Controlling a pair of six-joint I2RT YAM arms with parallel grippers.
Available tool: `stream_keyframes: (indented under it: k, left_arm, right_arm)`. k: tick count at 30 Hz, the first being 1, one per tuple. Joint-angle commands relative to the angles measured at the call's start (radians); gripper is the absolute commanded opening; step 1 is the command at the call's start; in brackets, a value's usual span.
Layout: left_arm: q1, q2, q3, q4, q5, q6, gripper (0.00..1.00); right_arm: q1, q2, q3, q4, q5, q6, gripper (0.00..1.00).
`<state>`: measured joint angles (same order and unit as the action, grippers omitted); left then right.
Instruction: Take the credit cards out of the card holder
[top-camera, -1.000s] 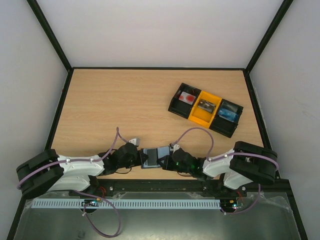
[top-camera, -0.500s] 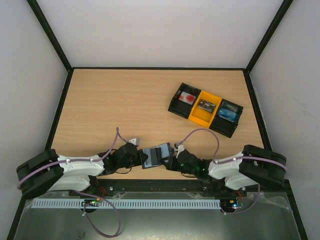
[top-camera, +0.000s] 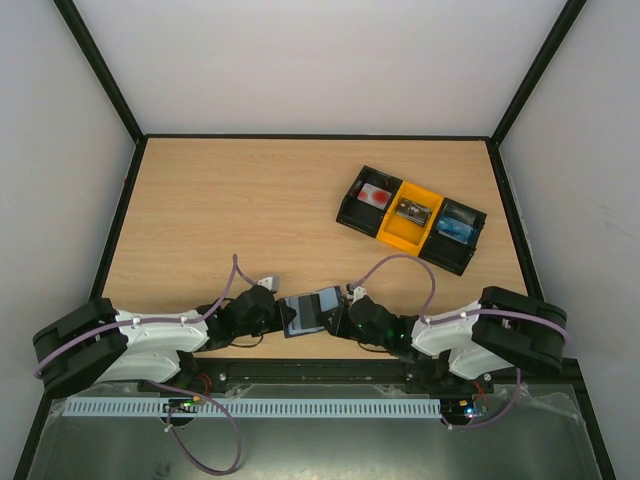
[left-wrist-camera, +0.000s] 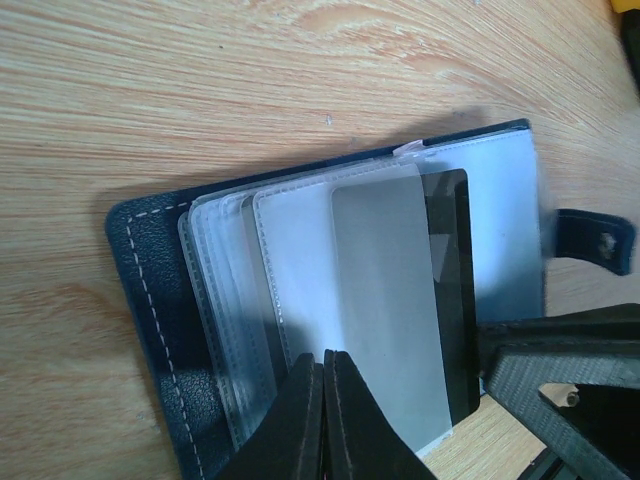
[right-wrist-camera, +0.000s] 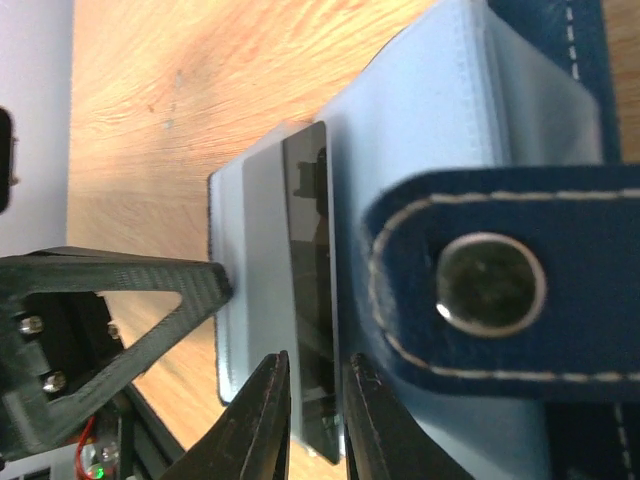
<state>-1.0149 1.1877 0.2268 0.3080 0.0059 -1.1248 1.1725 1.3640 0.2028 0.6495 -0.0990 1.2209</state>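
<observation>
the right gripper (right-wrist-camera: 315, 372) has eased its jaws apart over the black card (left-wrist-camera: 456, 290), partly out of the card holder (left-wrist-camera: 160, 300), which the clenched left gripper (left-wrist-camera: 322, 368) pins steady at the table's (top-camera: 250, 200) near edge.

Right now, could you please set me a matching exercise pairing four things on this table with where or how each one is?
Things:
1. pinkish-white plastic card with a red round spot
2. thin black plastic card
3. dark navy-blue folding card holder
4. left pincer

Places or states:
A. lying open on the wooden table
B. shut
C. in a black end compartment of the black-and-yellow tray
D. partly out of a clear sleeve

Pairs: 1-C, 2-D, 3-A, 4-B.
</observation>
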Motion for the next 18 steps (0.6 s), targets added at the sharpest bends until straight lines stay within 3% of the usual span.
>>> stream_keyframes:
  k: [1,9,18]
  left_arm:
    - [0.006,0.016,-0.020,-0.058,-0.020,0.019,0.03]
    - [0.006,0.018,-0.020,-0.054,-0.021,0.024,0.03]
    - [0.006,0.003,-0.024,-0.066,-0.030,0.025,0.03]
  right_arm:
    - [-0.012,0.042,-0.001,0.038,0.002,0.029,0.17]
    - [-0.018,0.070,0.009,0.051,-0.011,0.034,0.19]
    - [-0.020,0.071,-0.015,0.120,-0.026,0.037,0.02]
